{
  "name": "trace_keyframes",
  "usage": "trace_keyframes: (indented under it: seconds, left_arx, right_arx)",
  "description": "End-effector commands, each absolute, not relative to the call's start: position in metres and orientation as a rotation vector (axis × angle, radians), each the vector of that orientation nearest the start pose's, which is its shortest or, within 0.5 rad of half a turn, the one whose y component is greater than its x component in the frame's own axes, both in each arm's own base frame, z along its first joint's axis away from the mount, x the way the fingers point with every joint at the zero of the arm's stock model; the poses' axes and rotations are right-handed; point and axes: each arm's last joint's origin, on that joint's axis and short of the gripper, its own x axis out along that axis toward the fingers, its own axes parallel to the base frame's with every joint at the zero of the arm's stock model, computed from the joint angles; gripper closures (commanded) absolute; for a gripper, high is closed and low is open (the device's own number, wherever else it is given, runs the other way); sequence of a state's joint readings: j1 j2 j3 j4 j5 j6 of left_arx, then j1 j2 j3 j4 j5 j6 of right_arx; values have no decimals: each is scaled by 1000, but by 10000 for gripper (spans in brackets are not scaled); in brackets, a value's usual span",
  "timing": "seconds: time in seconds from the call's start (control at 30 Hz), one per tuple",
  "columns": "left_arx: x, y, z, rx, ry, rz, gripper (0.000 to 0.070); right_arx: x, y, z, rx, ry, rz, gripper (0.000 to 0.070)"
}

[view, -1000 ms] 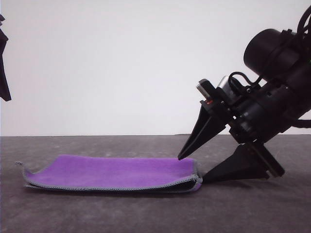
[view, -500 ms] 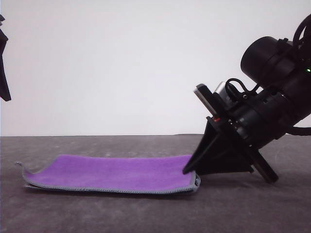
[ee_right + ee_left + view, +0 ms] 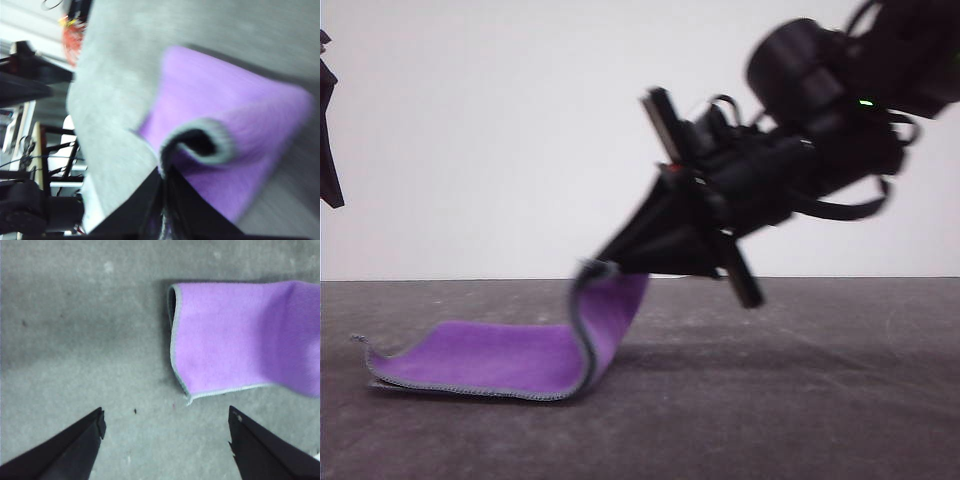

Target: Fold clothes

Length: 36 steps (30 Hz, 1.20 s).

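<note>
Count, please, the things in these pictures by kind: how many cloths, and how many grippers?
Cloths: 1, the purple cloth with grey edging, one end lifted.
Grippers: 2, the right gripper shut on the cloth's raised end, and the left gripper open above the table.
Total: 3

1 cloth point(image 3: 510, 358), purple face up, grey edging. 2 grippers: right point(image 3: 603, 262) pinching cloth edge, left point(image 3: 165, 440) with jaws apart. 1 grey table point(image 3: 800, 400). 1 white wall point(image 3: 500, 130) behind.
</note>
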<state>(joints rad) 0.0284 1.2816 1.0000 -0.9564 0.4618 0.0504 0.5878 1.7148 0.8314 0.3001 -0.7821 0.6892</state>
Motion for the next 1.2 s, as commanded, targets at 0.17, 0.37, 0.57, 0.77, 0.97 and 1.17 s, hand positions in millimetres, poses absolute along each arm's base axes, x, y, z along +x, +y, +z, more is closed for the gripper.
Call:
trace_keyframes:
  seconds: [0.17,0.37,0.57,0.77,0.97,1.17]
  left_arx:
    - [230,-6,259,-267,1190,-402,228]
    - [230,-6,259,-267,1190,-402,228]
    - [230,-6,259,-266,1190,-402,228]
    - [230,-6,259,-266,1190,-402,228]
    - [230,-6,259,-266,1190,-402,228]
    - [230,-6,259,-266,1190,-403,228]
  right_arx:
    - [278,249,164,589,1094,1134,700]
    - [288,278,160,584,1114,1170,700]
    - [290,287,158,574,1124,1175,700]
    - [290,287,158,571,1123,1184,519]
    - [288,289,158,558,1119,1202,392]
    - [289,287,160,524,1101,1239,392]
